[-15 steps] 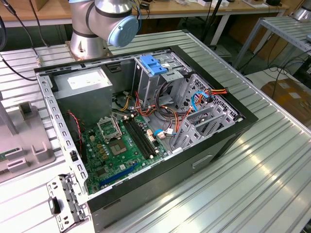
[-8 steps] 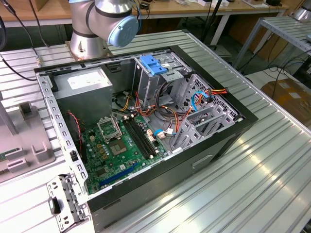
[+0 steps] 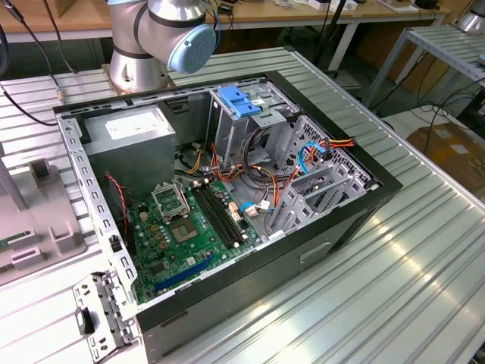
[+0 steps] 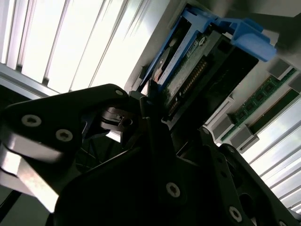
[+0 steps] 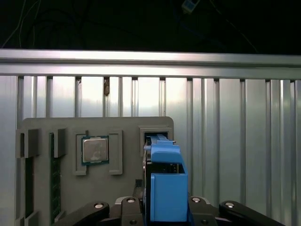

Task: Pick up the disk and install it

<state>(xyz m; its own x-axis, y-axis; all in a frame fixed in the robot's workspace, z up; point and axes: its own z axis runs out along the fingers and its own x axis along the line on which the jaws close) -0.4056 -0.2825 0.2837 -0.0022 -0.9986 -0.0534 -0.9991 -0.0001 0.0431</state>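
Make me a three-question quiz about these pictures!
1. Where is the disk? A on a shelf, B in the hand, C on the floor
2. What colour are its rails? A red, B yellow, C blue
3. The case is: A open, B closed, C upside down

Answers:
1 B: the hand grips it on both sides.
2 C: both wrist views show blue plastic.
3 A: its side is off, so the green board shows.
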